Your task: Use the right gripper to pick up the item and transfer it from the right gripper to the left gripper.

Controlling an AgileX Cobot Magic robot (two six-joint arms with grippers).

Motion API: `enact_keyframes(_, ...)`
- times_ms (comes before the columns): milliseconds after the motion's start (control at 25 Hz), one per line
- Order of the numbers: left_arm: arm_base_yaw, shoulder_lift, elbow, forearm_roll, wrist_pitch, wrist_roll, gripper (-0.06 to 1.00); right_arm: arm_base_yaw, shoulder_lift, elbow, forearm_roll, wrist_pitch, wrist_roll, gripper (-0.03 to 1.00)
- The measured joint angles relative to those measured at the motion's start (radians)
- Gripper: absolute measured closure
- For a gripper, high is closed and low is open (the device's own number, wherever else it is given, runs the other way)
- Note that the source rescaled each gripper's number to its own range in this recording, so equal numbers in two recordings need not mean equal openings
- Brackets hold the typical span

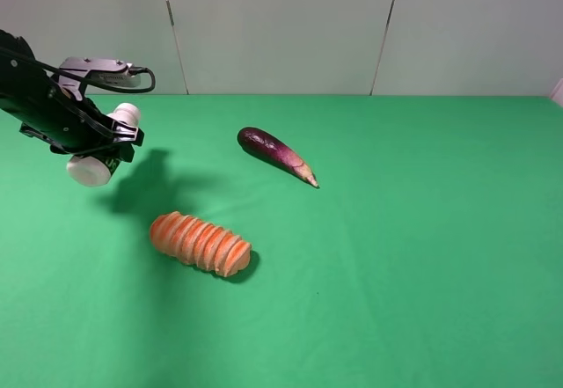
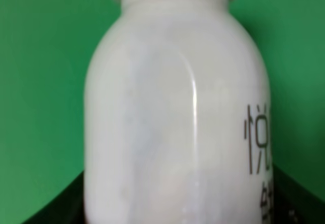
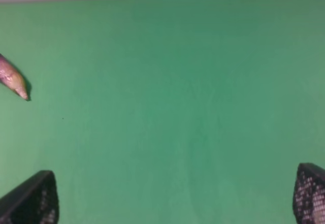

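The white bottle (image 2: 177, 107) fills nearly the whole left wrist view, pressed close to the lens, with dark lettering visible on one side of its body and the edge of its cap at the frame border. Black jaw material shows on either side of its lower body. In the exterior high view the same bottle (image 1: 92, 168) sits clamped in the left gripper (image 1: 113, 137), held off the table at the far left of the scene, lying roughly crosswise in the jaws with one white end poking out on each side. A thick black cable loops above the wrist. A dark shadow falls on the green table (image 1: 422, 256) just right of the gripper.

The right gripper (image 3: 175, 203) is out of frame in the exterior view. Its own wrist view shows two black fingertips (image 3: 33, 198) standing wide apart with nothing between them, only bare green surface below.

On the table: a purple eggplant (image 1: 274, 154) near the middle, lying diagonally, its tip also visible in the right wrist view (image 3: 12, 82). A ridged orange bread loaf (image 1: 200, 244) lies nearer the front, well apart from the eggplant.
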Motion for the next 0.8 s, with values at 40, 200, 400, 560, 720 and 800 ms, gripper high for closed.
enact_keyframes(40, 0.000, 0.006, 0.000, 0.002, -0.013, 0.000, 0.93, 0.000, 0.000, 0.000, 0.000, 0.000, 0.000, -0.03)
enact_keyframes(200, 0.000, 0.045, 0.000, 0.007, -0.020, 0.000, 0.93, 0.000, 0.000, 0.000, 0.000, 0.000, 0.000, -0.03)
enact_keyframes(400, 0.000, 0.085, 0.005, 0.022, -0.038, 0.000, 0.93, 0.000, 0.000, 0.000, 0.000, 0.000, 0.000, -0.03)
enact_keyframes(560, 0.000, 0.094, 0.022, 0.029, -0.089, 0.000, 0.93, 0.000, 0.000, 0.000, 0.000, 0.000, 0.000, -0.03)
enact_keyframes(720, 0.000, 0.094, 0.053, 0.032, -0.160, 0.000, 0.93, 0.000, 0.000, 0.000, 0.000, -0.001, 0.000, -0.03)
enact_keyframes(800, 0.000, 0.094, 0.064, 0.032, -0.181, 0.000, 0.93, 0.000, 0.000, 0.000, 0.000, -0.001, 0.000, -0.03)
